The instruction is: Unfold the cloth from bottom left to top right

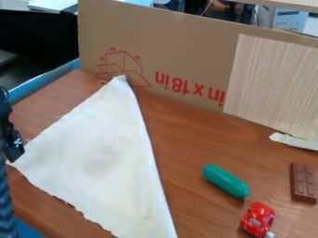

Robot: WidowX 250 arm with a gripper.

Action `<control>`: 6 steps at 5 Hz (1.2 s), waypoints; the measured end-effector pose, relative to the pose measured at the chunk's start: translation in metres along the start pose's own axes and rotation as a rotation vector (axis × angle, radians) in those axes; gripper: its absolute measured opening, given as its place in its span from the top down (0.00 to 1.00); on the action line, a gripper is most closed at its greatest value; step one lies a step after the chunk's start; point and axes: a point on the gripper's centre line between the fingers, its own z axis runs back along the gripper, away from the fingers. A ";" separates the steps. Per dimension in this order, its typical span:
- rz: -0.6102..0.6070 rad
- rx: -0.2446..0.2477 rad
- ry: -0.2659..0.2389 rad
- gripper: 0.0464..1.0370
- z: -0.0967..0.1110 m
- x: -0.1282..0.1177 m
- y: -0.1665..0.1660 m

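Far left, one black gripper [15, 148] by a corner of one white cloth [96, 153], likely there to grab it; can't tell if spread or pinching. Folded like a big triangle on one brown table [186, 135], ready to open out. Next, one green toy [226, 181], one red toy car [258, 217] and one brown chocolate bar [303, 183], maybe set aside for room.

The white cloth [96, 158] lies triangular on the surface [192, 135], the claw [12, 148] by its left corner; green toy [225, 181], red car [258, 218] and chocolate bar [303, 183] lie right.
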 end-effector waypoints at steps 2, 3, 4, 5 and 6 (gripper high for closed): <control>-0.014 0.013 -0.007 0.67 -0.005 -0.003 0.000; -0.008 0.018 -0.007 0.83 -0.009 -0.006 -0.001; -0.006 -0.001 -0.004 0.59 -0.009 -0.006 -0.004; 0.001 -0.025 -0.009 0.28 -0.009 -0.007 -0.006; -0.001 -0.019 -0.009 0.05 -0.009 -0.007 -0.005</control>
